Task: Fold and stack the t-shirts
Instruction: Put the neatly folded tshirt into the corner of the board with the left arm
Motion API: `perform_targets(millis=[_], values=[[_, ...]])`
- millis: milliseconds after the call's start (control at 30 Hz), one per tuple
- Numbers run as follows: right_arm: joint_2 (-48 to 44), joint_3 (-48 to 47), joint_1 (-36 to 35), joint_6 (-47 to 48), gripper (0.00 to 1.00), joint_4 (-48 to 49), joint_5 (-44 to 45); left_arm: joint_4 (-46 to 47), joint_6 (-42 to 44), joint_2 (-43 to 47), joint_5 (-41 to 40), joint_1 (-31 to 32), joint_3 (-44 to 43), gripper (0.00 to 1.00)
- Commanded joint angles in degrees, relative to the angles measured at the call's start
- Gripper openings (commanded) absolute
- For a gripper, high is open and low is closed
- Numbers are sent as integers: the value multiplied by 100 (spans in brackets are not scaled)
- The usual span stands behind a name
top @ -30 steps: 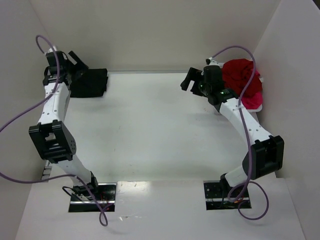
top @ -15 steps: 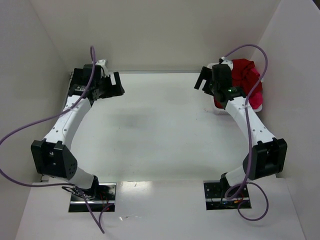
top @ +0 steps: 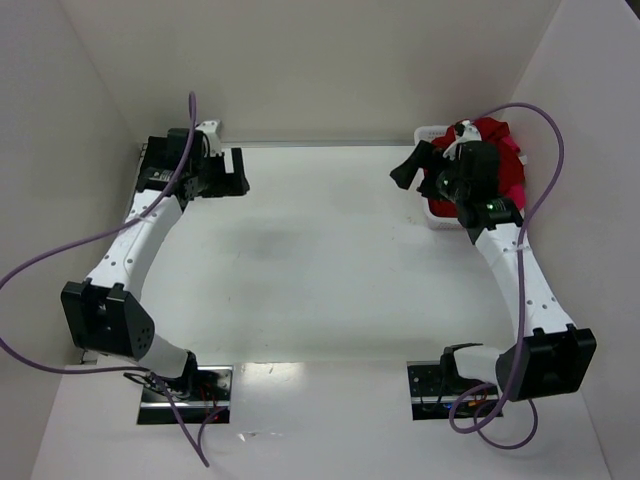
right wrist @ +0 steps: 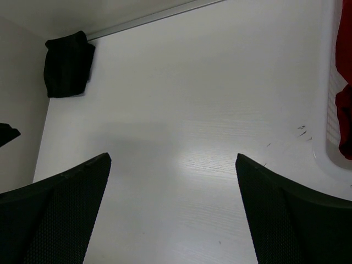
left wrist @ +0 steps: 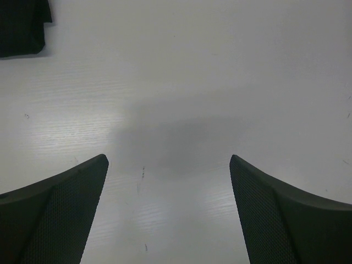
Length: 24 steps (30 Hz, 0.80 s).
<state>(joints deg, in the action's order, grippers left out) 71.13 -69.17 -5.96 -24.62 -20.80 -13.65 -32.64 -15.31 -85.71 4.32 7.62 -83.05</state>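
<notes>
A folded black t-shirt (right wrist: 67, 65) lies at the far left corner of the table. It also shows at the top left of the left wrist view (left wrist: 19, 27). In the top view my left arm hides it. Dark red t-shirts (top: 497, 150) and a bright pink one (top: 516, 196) are heaped in the white basket (top: 432, 131) at the far right. My left gripper (top: 236, 172) is open and empty above bare table, right of the black t-shirt. My right gripper (top: 408, 170) is open and empty, just left of the basket. Both wrist views show wide-apart fingers over bare table: left (left wrist: 168, 159), right (right wrist: 173, 157).
White walls close in the table at the left, back and right. The basket's rim (right wrist: 331, 115) and red cloth (right wrist: 345, 49) show at the right edge of the right wrist view. Purple cables loop from both arms.
My left gripper has left the black t-shirt and swung right over the table. My right arm has shifted right, closer to the basket. Both grippers stay open.
</notes>
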Motion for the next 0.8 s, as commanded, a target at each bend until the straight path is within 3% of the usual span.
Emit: perform_targets(millis=[0, 233, 533, 767], values=[[-187, 105, -11, 151, 100, 172, -113, -92, 151, 11, -193, 21, -151, 99], [-188, 105, -11, 203, 100, -65, 161, -304, 80, 510, -1398, 21, 208, 99], [-363, 211, -11, 203, 100, -126, 214, -49, -227, 836, -713, 21, 754, 99], [-416, 211, -11, 203, 100, -126, 214, 4, -227, 1021, -661, 21, 807, 99]])
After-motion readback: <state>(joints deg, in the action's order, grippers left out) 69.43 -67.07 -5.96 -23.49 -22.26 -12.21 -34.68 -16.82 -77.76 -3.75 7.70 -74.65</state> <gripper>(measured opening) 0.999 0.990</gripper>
